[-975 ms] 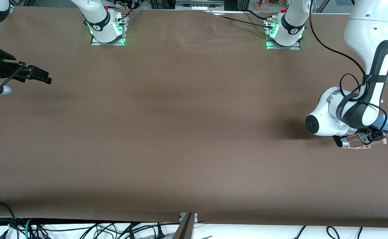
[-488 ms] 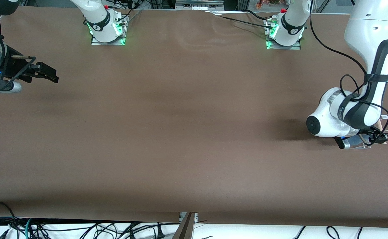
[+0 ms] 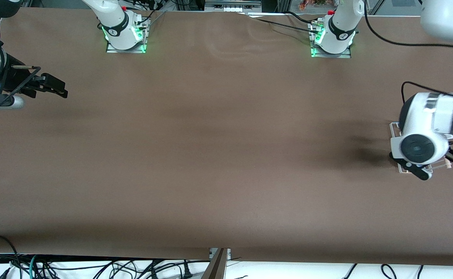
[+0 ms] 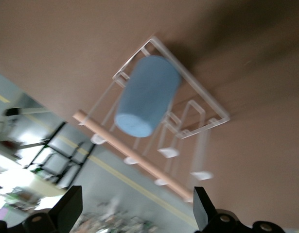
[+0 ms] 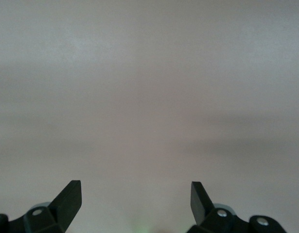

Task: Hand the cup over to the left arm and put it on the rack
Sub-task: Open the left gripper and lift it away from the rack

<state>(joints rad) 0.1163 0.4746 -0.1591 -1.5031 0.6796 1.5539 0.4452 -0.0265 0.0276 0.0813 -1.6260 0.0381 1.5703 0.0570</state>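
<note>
The light-blue cup (image 4: 148,96) rests tilted on the white wire rack (image 4: 207,106), its closed end toward the wrist camera, just above the wooden dowel (image 4: 139,158). My left gripper (image 4: 135,206) hangs open above the rack, apart from the cup, with nothing between its fingers. In the front view the left arm's white wrist block (image 3: 422,147) covers the cup, and only corners of the rack (image 3: 393,127) show at the left arm's end of the table. My right gripper (image 3: 57,87) (image 5: 134,194) waits open and empty over bare table at the right arm's end.
The brown table (image 3: 218,155) spreads between the two arms. The arm bases (image 3: 125,37) (image 3: 331,38) stand along its edge farthest from the front camera. Cables (image 3: 94,267) lie below the table's near edge, mostly toward the right arm's end.
The left gripper opened and let go of the cup, then the left wrist lifted and turned above the rack. The right gripper shifted slightly and then stayed still.
</note>
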